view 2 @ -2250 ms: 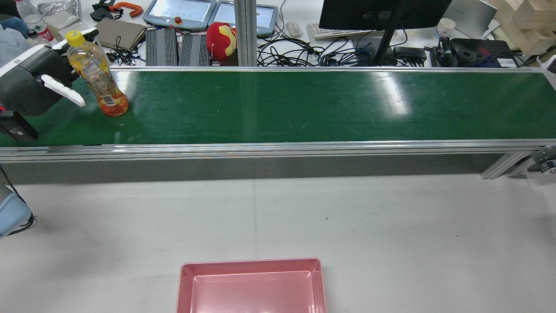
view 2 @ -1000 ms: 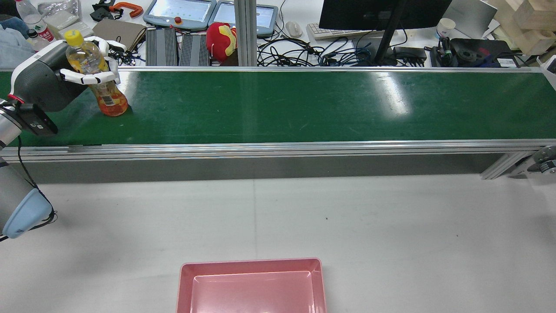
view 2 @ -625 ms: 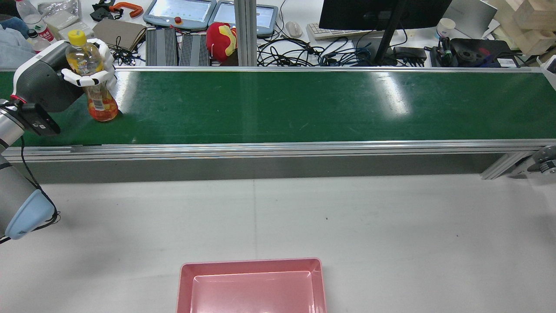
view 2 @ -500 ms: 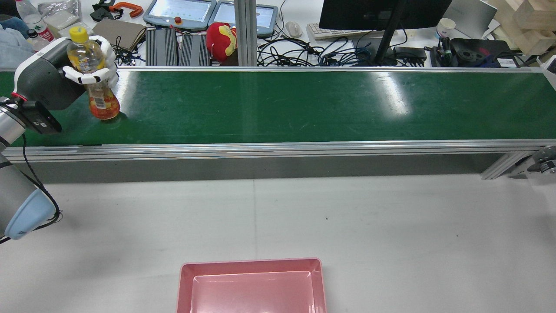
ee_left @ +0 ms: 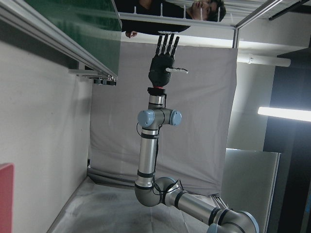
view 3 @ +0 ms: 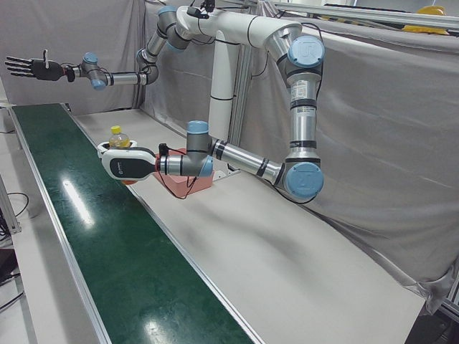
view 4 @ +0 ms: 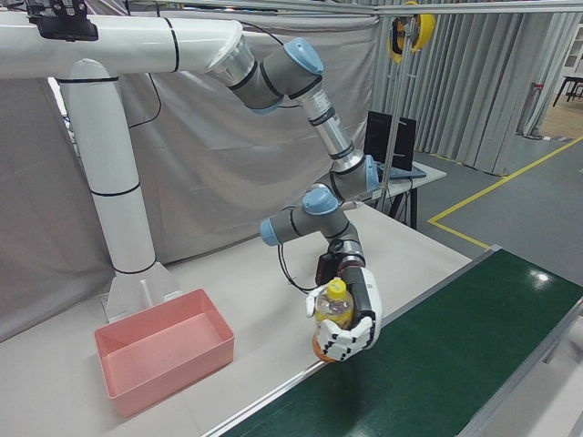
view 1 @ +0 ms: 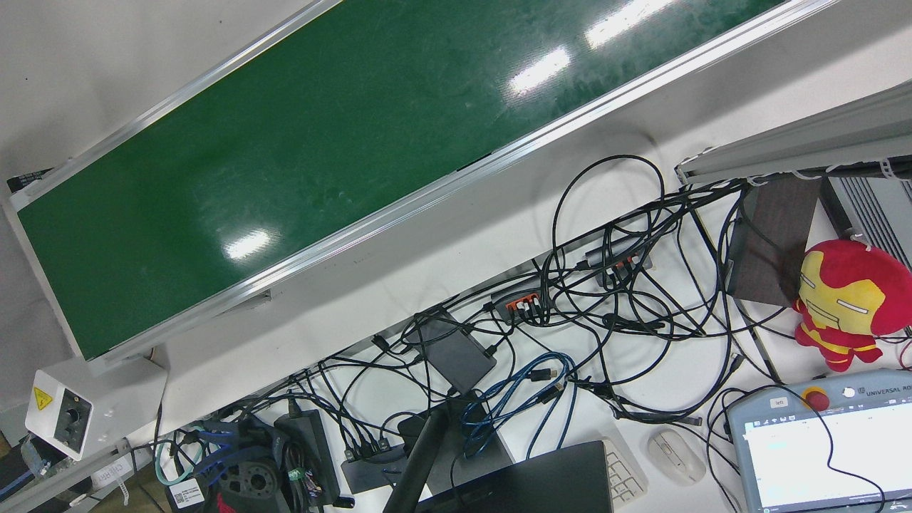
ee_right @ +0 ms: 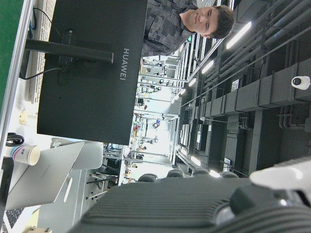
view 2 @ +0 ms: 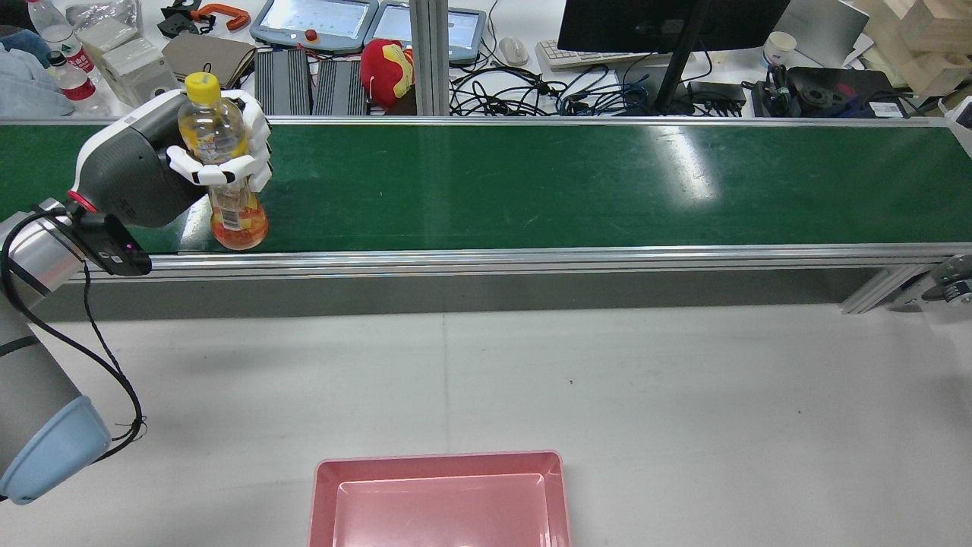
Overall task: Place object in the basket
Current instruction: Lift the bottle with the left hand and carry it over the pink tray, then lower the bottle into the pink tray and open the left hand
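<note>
Wrapping closed fingers (view 2: 220,163) round the upright bottle (view 2: 224,178), the left hand (view 2: 152,178) carries it above the green conveyor's (view 2: 531,182) near edge; smooth, part-full plastic probably slips; the mid-body hold looks sound; right hand (view 3: 32,68) spread, empty.

A clear plastic bottle (view 2: 225,171), glossy green belt (view 2: 531,182) with brushed metal rails (view 2: 531,260), and smooth pink plastic basket (view 2: 440,501).

The green conveyor belt (view 2: 531,186) lies bare to the right of the bottle (view 2: 225,182), and the white worktop (view 2: 645,380) between the belt and the pink basket (view 2: 440,497) carries nothing, so a robot hand could pass there. The belt's raised aluminium rail (view 2: 531,258) crosses that way. The basket stands open on top.
</note>
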